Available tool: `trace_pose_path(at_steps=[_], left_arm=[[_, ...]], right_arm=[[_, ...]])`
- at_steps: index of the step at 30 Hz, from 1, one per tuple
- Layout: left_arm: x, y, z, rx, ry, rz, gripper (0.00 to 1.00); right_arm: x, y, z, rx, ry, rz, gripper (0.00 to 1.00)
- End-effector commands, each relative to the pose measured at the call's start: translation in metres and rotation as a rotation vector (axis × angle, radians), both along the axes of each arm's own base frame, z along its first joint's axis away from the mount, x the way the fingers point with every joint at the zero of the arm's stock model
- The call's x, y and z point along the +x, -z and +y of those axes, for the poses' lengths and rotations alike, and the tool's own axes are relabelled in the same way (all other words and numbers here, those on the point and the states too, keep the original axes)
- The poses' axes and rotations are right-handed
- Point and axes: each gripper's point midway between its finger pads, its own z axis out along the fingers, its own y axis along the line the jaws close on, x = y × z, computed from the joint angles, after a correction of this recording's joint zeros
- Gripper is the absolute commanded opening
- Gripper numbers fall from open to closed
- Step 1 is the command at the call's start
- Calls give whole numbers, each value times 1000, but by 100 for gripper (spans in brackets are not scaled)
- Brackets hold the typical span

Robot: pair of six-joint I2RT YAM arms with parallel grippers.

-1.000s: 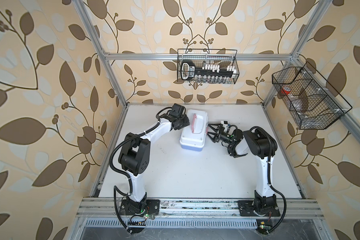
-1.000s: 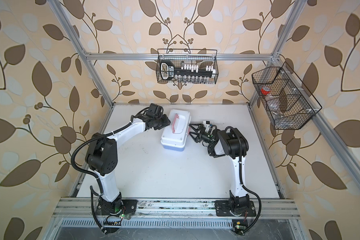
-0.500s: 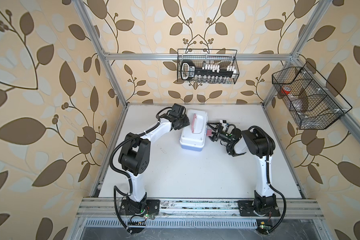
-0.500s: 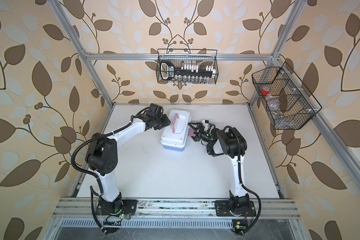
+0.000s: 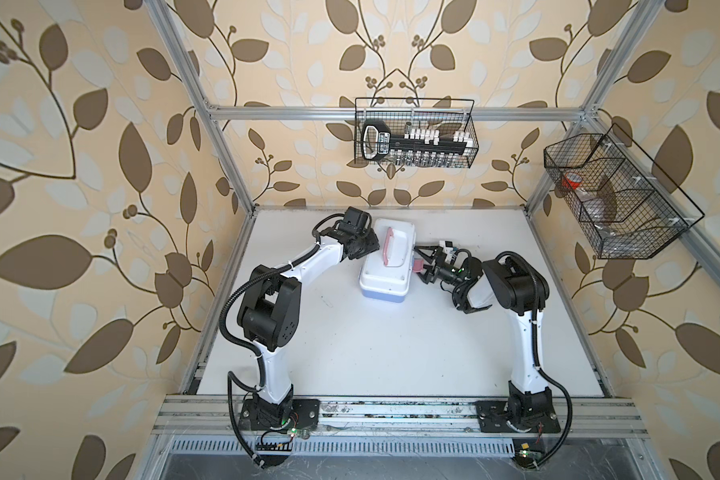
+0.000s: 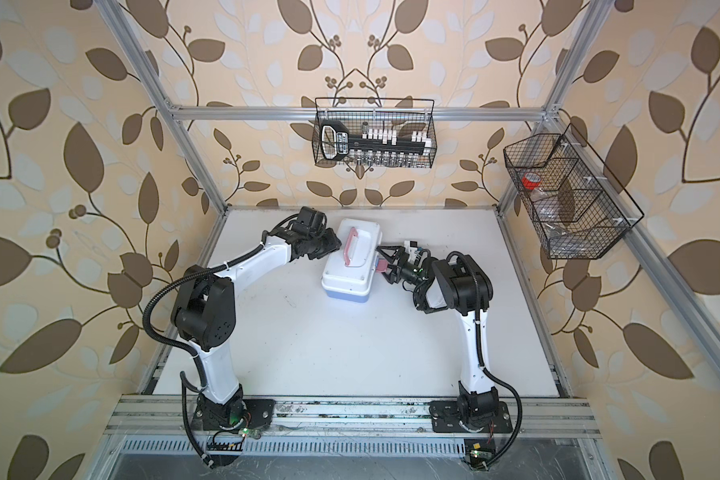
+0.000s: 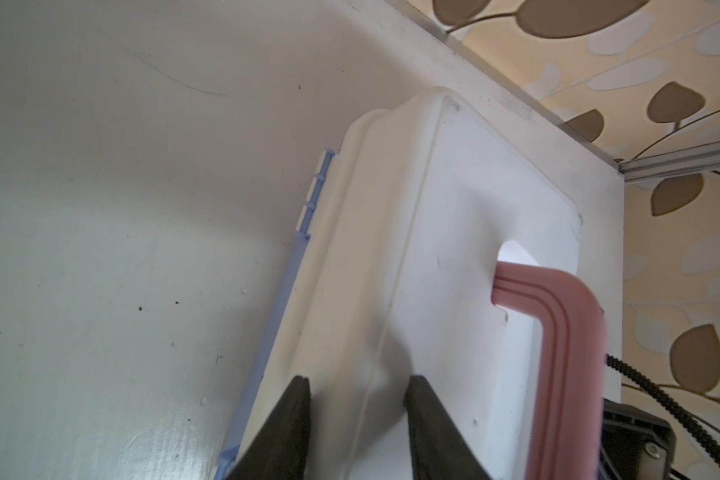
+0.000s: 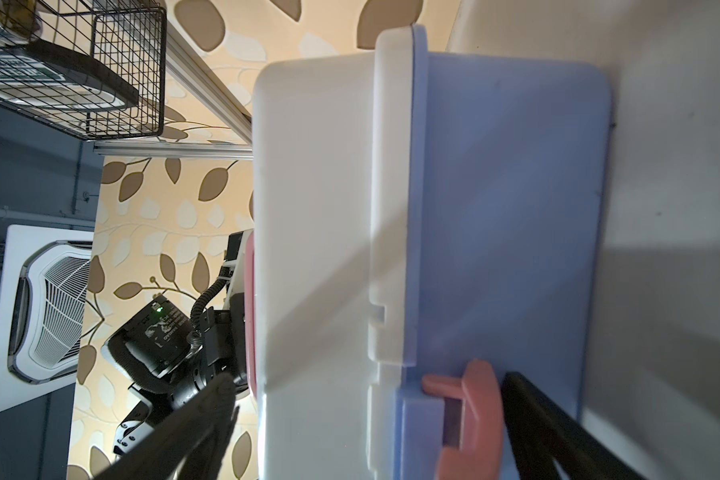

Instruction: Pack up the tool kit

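Observation:
The tool kit [image 5: 385,272] stands shut toward the back of the table, with a white lid, a pink handle [image 5: 388,251] and a light blue base. My left gripper [image 5: 371,249] sits at its left side. In the left wrist view that gripper [image 7: 358,386] is part open at the lid's [image 7: 474,208] long edge, one finger on the side wall and one on top. My right gripper [image 5: 420,264] is wide open at the case's right side. Its jaws [image 8: 368,415] span the lid, and one finger lies just outside the pinkish-red latch [image 8: 474,415], which sticks out from the base. No loose tools show.
A black wire basket [image 5: 414,133] on the back wall holds a black socket holder with white clips. A second mesh basket [image 5: 616,195] hangs on the right wall with a red-capped item inside. Aluminium posts frame the table's corners.
My right gripper still straddles the latch side. The left gripper and the case have not moved.

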Motion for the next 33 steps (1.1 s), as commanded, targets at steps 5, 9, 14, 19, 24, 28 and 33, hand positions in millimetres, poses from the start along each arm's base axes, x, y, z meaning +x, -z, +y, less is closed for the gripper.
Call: trace_pose_path(at_steps=[5,9,14,19,24,28,33], left_arm=[[-18,38,0,54,20,124,39],[-18,37,0,53,20,122,39],[-17,35,0,52,21,120,39],[-17,35,0,53,21,122,39],[-17,35,0,52,20,123,39],[-17,37,0,50,20,125,39],[-18,38,0,51,18,128,39]], right_arm=[[-11,-30,-8,27,-7,-55,100],[-13,-35,-9,28,-7,-65,100],[-16,-38,-10,29,-9,-66,100],[-19,-39,-14,25,-6,-64,100],[-24,-33,-23,13,8,-48,100],[-26,-35,-26,9,13,-52,100],[-27,-45,-25,17,9,-69,100]])
